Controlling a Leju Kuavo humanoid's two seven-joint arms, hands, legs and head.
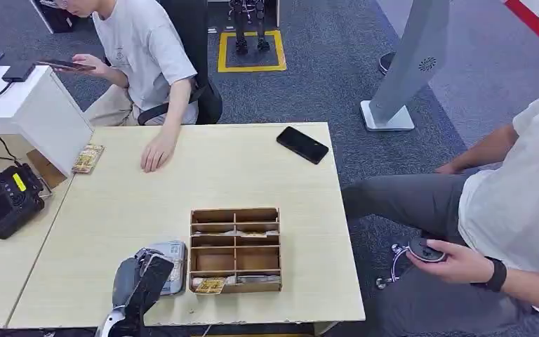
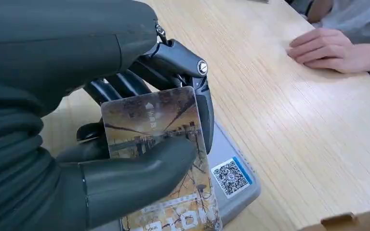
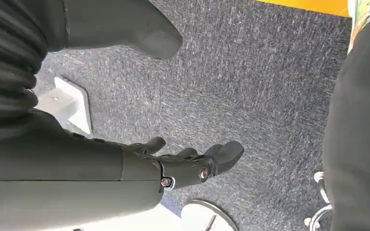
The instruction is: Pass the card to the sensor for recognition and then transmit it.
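The fingers (image 2: 125,86) of the left hand (image 2: 139,144) are closed on the card (image 2: 159,144), dark fingers behind it and the thick thumb pressed across its printed face, and the card hangs just over the grey sensor (image 2: 233,185), the flat reader with a code sticker on it. From where I stand, the reading step looks to be the one under way, and to do it well the hand should bring the card down flat and square onto the reader's top, without letting it slip under the thumb, and give it a moment before lifting away. The right hand (image 3: 192,166) hangs low over the carpet (image 3: 250,72), its fingers loosely apart and holding nothing. Outward from the reader, a wooden tray (image 1: 235,249) of compartments sits just beside it on the pale bench (image 1: 253,175), with more cards in its near slots. A black phone (image 1: 302,144) lies near the far edge. One person rests a hand (image 1: 157,152) on the bench; another sits to the right, holding a small round device (image 1: 427,248).
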